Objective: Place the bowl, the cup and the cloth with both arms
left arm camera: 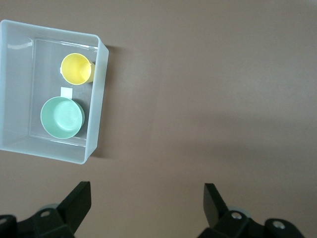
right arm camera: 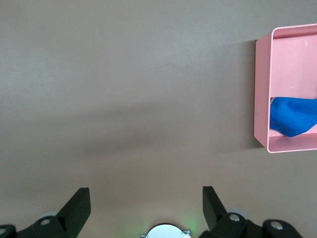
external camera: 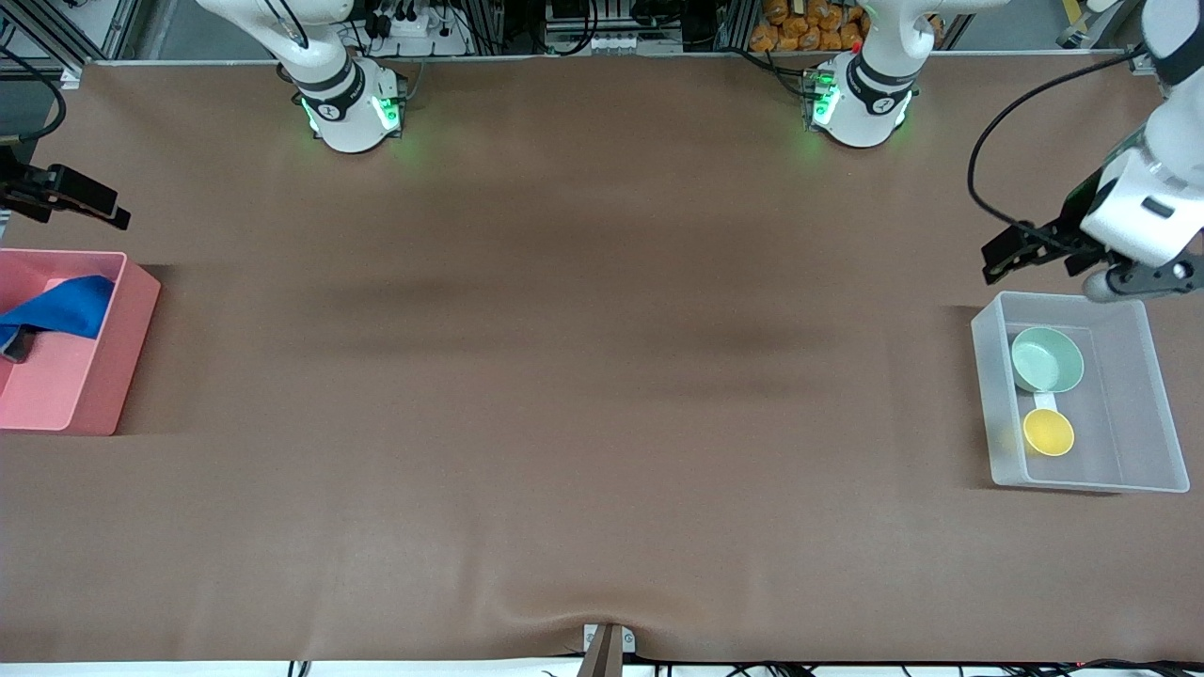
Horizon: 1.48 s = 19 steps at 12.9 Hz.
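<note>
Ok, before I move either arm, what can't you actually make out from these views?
- Cloth: front view's edge cuts off part of it and the pink bin; the right wrist view's edge cuts both too.
- Dark thing under the cloth: too little shows to name it.
- Cup and bowl in the clear bin: seen from above only; whether they touch is unclear.
- White patch between them: too small to identify.

1. We find no readable text, brand, number or sign in any view.
2. We see a small white label (left arm camera: 66, 91) on the floor of the clear bin (left arm camera: 97, 89), between the cup (left arm camera: 75, 68) and the bowl (left arm camera: 62, 117); it looks blank to us.
</note>
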Tool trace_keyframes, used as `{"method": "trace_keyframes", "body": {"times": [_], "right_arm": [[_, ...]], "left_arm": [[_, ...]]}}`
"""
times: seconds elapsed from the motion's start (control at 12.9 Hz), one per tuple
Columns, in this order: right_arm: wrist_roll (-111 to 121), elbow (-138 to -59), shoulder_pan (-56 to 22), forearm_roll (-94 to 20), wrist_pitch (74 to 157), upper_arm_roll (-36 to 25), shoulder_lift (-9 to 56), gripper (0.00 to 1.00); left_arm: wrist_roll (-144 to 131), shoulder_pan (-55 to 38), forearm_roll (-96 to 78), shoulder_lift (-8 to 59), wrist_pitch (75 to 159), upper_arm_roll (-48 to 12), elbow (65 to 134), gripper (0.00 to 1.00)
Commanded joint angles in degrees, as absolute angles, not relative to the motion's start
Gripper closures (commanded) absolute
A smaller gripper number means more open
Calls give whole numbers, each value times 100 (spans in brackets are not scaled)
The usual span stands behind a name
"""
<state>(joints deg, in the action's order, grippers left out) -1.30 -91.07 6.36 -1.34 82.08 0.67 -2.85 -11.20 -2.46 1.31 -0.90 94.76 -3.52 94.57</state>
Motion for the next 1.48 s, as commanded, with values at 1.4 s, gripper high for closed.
{"method": "trace_keyframes", "body": {"times": [1.4], "right_arm": [[-44, -9088, 712, -229, 8183, 97, -299, 0]], "left_arm": [[-18, -316, 35, -281, 9026, 44, 9105, 0]]}}
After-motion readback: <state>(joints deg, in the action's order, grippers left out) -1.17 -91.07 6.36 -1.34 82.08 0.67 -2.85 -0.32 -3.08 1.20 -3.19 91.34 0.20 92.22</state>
